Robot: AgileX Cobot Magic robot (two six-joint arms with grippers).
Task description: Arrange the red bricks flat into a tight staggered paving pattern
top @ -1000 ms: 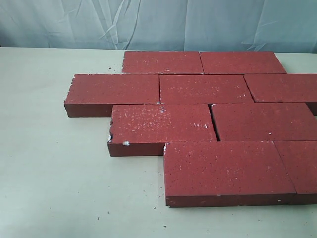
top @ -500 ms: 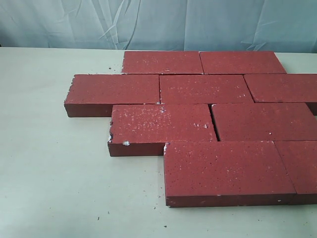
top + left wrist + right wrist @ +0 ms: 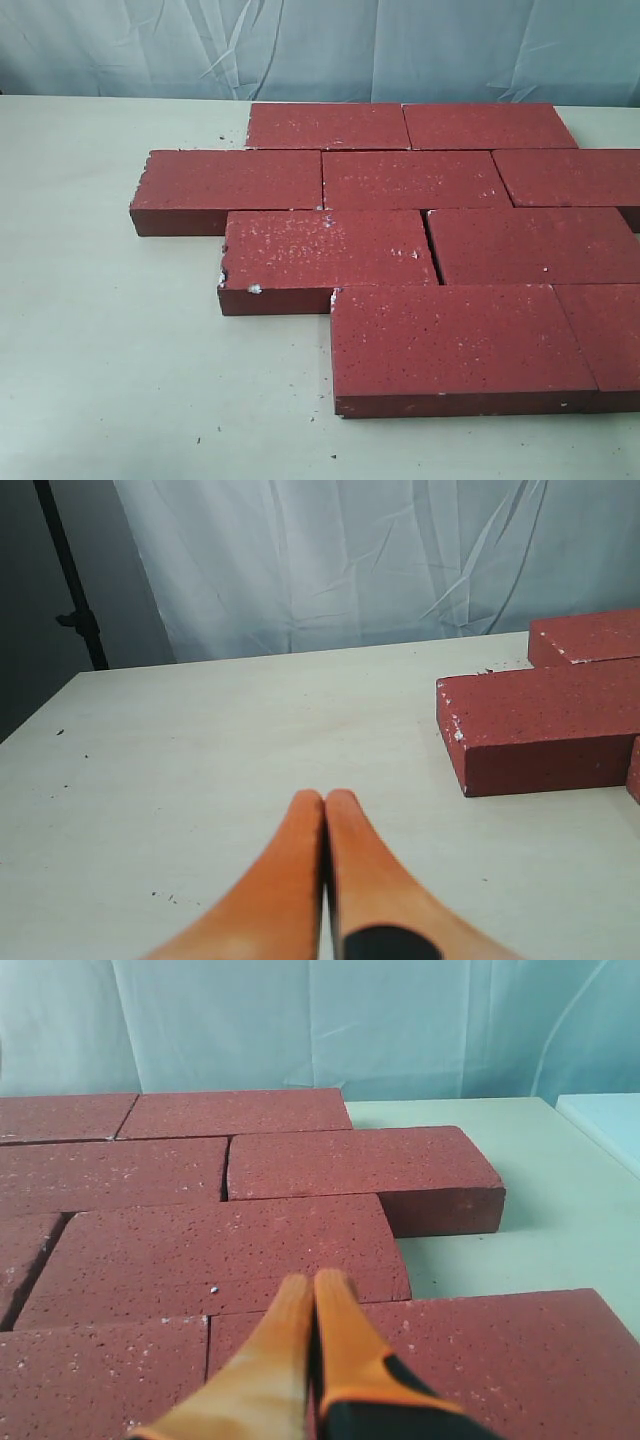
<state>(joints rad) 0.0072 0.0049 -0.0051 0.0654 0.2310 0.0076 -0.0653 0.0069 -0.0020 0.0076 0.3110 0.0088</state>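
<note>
The dark-red, rough, white-flecked rectangular paving bricks [image 3: 430,240] are laid flat in four touching rows on the right part of the pale cream desk [image 3: 120,350]. Each row is shifted sideways so that joints are not lined up. One narrow slit is seen in the third row from the back, so the pattern is judged nearly complete. The orange left jaws are pressed together, empty, over bare desk, apart from the bricks. The orange right jaws are likewise pressed together, empty, above the paving. Dark crumbs [image 3: 215,432] are scattered on the desk, and a creased pale-blue cloth backdrop [image 3: 300,50] is hung behind.
</note>
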